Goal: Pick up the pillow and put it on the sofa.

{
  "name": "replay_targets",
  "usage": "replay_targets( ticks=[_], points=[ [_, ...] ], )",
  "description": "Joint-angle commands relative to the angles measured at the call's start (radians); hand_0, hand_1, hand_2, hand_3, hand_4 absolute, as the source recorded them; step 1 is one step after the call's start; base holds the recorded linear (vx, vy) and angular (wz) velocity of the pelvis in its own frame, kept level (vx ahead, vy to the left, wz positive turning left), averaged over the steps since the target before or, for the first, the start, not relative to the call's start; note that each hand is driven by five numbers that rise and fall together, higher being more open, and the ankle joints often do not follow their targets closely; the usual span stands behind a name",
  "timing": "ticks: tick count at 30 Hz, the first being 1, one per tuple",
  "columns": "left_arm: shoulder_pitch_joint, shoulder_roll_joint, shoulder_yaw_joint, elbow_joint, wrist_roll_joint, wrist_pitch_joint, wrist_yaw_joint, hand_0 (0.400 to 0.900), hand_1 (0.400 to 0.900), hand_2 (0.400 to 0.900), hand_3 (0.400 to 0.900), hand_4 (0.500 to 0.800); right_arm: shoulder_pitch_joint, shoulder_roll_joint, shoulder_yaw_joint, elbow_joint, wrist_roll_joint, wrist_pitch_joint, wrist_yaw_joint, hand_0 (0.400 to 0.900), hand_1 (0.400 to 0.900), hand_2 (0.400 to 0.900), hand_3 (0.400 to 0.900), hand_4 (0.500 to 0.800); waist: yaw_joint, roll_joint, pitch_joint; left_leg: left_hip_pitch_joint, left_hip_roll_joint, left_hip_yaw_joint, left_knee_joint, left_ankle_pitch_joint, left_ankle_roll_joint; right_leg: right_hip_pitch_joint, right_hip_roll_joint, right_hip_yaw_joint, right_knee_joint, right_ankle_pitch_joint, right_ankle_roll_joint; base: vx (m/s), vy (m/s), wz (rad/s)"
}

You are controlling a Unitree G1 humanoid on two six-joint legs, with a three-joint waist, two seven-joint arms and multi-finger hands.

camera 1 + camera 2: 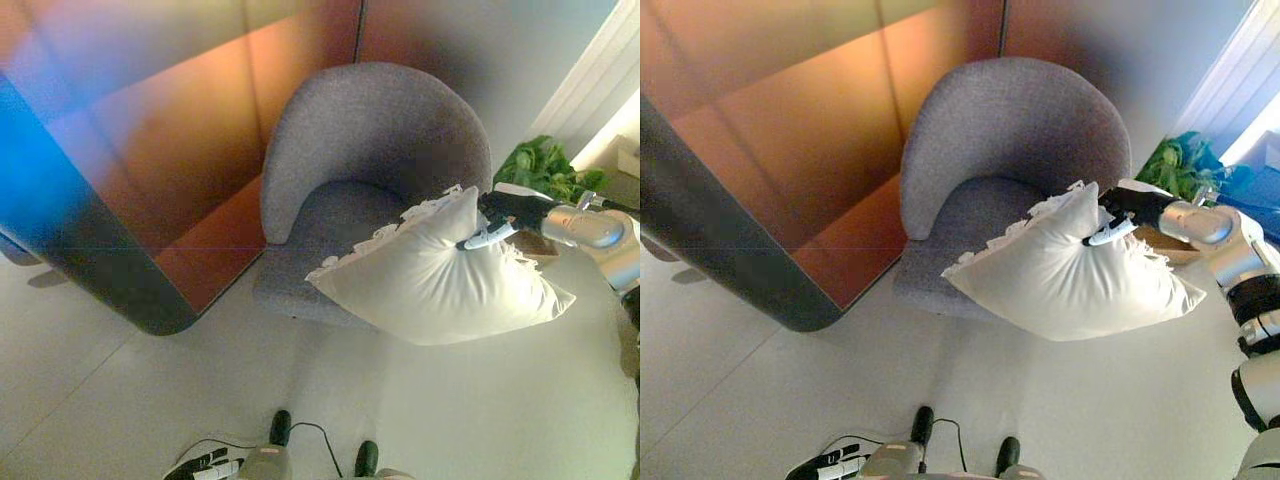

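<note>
A white pillow (440, 275) with a frilled edge hangs in the air, overlapping the front right part of the seat of a grey round-backed armchair (370, 150). My right hand (500, 218) is shut on the pillow's upper right edge, its arm coming in from the right. The pillow's lower corner points right, over the floor. My left hand (208, 466) shows at the bottom edge, low by the floor, fingers relaxed and holding nothing.
A curved orange-brown wall panel (170, 150) with a dark rim stands left of the armchair. A green potted plant (545, 168) sits behind the chair at right. Pale floor (120, 400) spreads in front.
</note>
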Motion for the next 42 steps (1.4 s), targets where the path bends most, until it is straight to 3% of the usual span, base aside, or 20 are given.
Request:
replay_targets(
  ticks=[1,17,26,27,28,29,42],
  points=[
    [0.032,0.050,-0.043,0.054,0.045,-0.013,0.006,0.900,0.900,0.900,0.900,0.800,-0.323,-0.050,0.024,0.040,0.132,0.028,-0.068,0.400,0.400,0.400,0.400,0.500,0.045,-0.071,-0.092,0.071,-0.009,0.037,-0.006,-0.110,-0.020,0.030,0.012,-0.031,-0.001,-0.011,0.024,0.08,0.004,0.06],
    [0.023,0.091,-0.059,0.037,-0.008,-0.010,0.026,0.900,0.900,0.900,0.900,0.800,-0.591,0.007,0.222,0.161,0.011,0.255,-0.182,0.400,0.400,0.400,0.400,0.500,0.116,-0.129,-0.020,0.013,0.006,-0.015,-0.006,-0.098,-0.016,-0.008,0.020,-0.044,-0.001,0.004,0.030,0.04,-0.015,0.09],
    [0.018,0.111,-0.060,0.039,-0.064,-0.059,0.022,0.900,0.900,0.900,0.900,0.800,-0.643,0.001,0.275,0.268,0.044,0.281,-0.253,0.400,0.400,0.400,0.400,0.500,0.151,-0.125,0.052,-0.068,0.010,-0.056,-0.006,-0.078,-0.013,-0.066,0.023,-0.066,-0.001,0.008,0.027,-0.07,-0.034,0.14],
    [0.021,0.109,-0.063,0.038,-0.070,-0.062,0.023,0.900,0.900,0.900,0.900,0.800,-0.653,0.001,0.283,0.281,0.037,0.282,-0.300,0.400,0.400,0.400,0.400,0.500,0.153,-0.120,0.055,-0.074,0.009,-0.058,-0.006,-0.076,-0.013,-0.070,0.022,-0.067,-0.001,0.007,0.026,-0.03,0.026,0.06],
    [0.021,0.109,-0.065,0.039,-0.072,-0.069,0.021,0.900,0.900,0.900,0.900,0.800,-0.663,0.006,0.281,0.292,0.030,0.290,-0.326,0.618,0.618,0.618,0.618,0.631,0.155,-0.115,0.058,-0.079,0.009,-0.060,-0.006,-0.076,-0.014,-0.073,0.021,-0.070,-0.001,0.006,0.026,-0.03,0.028,0.06],
    [0.020,0.107,-0.068,0.039,-0.074,-0.073,0.021,0.900,0.900,0.900,0.900,0.800,-0.671,0.010,0.284,0.303,0.027,0.297,-0.329,0.900,0.900,0.900,0.900,0.800,0.156,-0.112,0.059,-0.084,0.008,-0.061,-0.006,-0.075,-0.014,-0.077,0.021,-0.070,-0.001,0.004,0.025,-0.04,0.022,0.03],
    [0.022,0.100,-0.098,0.001,-0.121,-0.086,-0.007,0.900,0.900,0.900,0.900,0.800,-0.696,-0.023,0.317,0.364,0.017,0.286,-0.289,0.900,0.900,0.900,0.900,0.800,0.147,-0.094,0.058,-0.096,0.007,-0.055,-0.006,-0.074,-0.019,-0.092,0.014,-0.071,-0.001,0.002,0.026,-0.02,0.016,-0.03]
  ],
)
